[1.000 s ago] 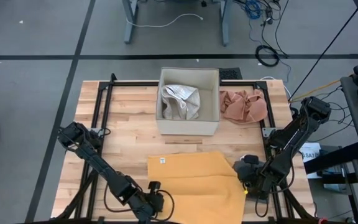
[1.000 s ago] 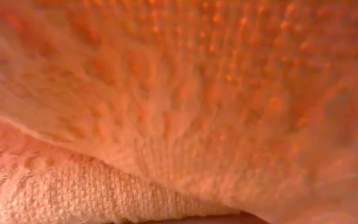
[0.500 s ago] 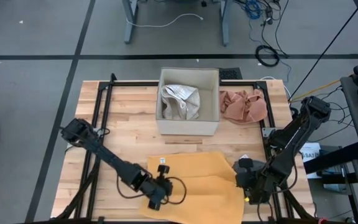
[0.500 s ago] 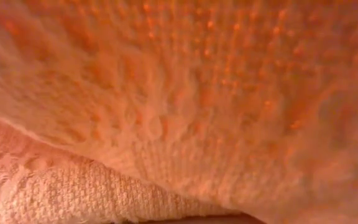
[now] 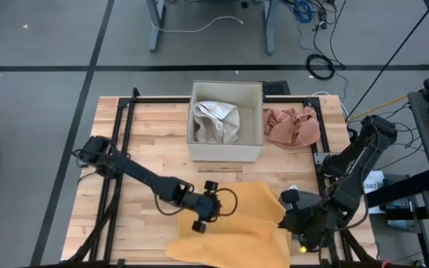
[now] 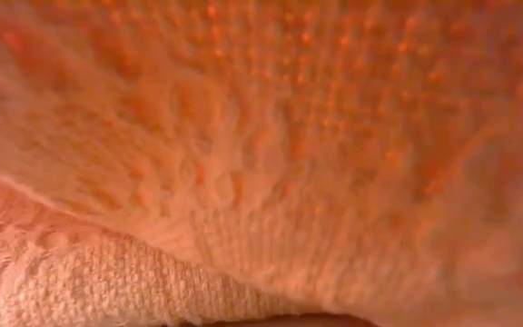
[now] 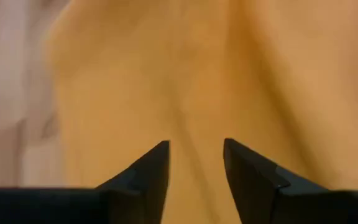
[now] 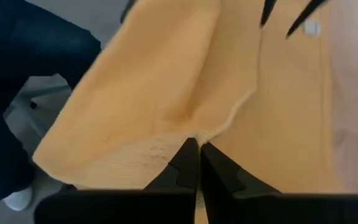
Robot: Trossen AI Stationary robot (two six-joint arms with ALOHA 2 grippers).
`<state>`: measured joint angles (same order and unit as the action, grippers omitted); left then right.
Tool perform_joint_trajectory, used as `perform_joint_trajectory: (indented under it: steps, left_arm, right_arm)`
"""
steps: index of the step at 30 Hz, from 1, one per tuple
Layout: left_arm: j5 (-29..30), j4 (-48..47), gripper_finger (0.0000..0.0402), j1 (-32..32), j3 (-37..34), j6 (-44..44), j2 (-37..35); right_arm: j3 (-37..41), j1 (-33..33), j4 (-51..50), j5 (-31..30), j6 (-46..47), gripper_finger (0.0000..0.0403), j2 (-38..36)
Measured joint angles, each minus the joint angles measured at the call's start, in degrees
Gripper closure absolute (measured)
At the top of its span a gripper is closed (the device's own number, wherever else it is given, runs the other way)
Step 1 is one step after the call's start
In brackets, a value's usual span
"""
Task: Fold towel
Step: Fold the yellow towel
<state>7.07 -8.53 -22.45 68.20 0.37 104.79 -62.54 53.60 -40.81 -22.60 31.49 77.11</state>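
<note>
A yellow towel [image 5: 248,223] lies rumpled at the front of the wooden table [image 5: 155,134], its near edge hanging over the side. The right gripper [image 8: 194,163] has its jaws closed on the towel's right front edge, while the left gripper [image 5: 208,205] sits over the towel's left edge with jaws parted and empty (a cardboard box [image 5: 226,152] and a pink cloth [image 5: 293,126] sit farther back).

My left end effector [image 5: 213,206] has swung from the surface's 7 o'clock corner toward centre, moving over the towel with empty jaws; my right end effector [image 5: 302,223] pinched its right edge.
</note>
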Motion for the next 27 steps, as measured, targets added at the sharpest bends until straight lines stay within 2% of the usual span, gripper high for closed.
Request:
perform_joint_trajectory:
  steps: [4,9,13,16,18,27]
  left_arm:
    - [-7.92,7.28,0.0223,2.3,0.04,2.07,1.6]
    - [-10.67,13.64,0.022,4.9,0.04,4.08,5.84]
    - [-15.91,15.77,0.022,6.49,0.04,4.45,9.08]
    - [-27.07,15.23,0.022,7.22,0.03,3.58,10.37]
    - [-31.45,12.85,0.022,7.22,0.02,2.3,10.43]
    - [-37.32,3.17,0.0221,6.68,0.02,0.16,10.4]
  right_arm:
    - [-3.73,0.0,-2.19,-1.27,-3.77,0.0403,-0.01]
    - [-7.19,0.02,-3.08,-1.5,-7.6,0.0403,-0.01]
    - [-9.03,0.02,-4.85,-1.5,-8.18,0.0403,-0.03]
    - [-9.66,0.13,-6.57,-1.48,-7.51,0.0403,-0.03]
    - [-9.93,0.13,-8.16,-1.47,-6.31,0.0403,-0.09]
    - [-9.95,0.13,-9.85,-1.47,-5.12,0.0403,-0.1]
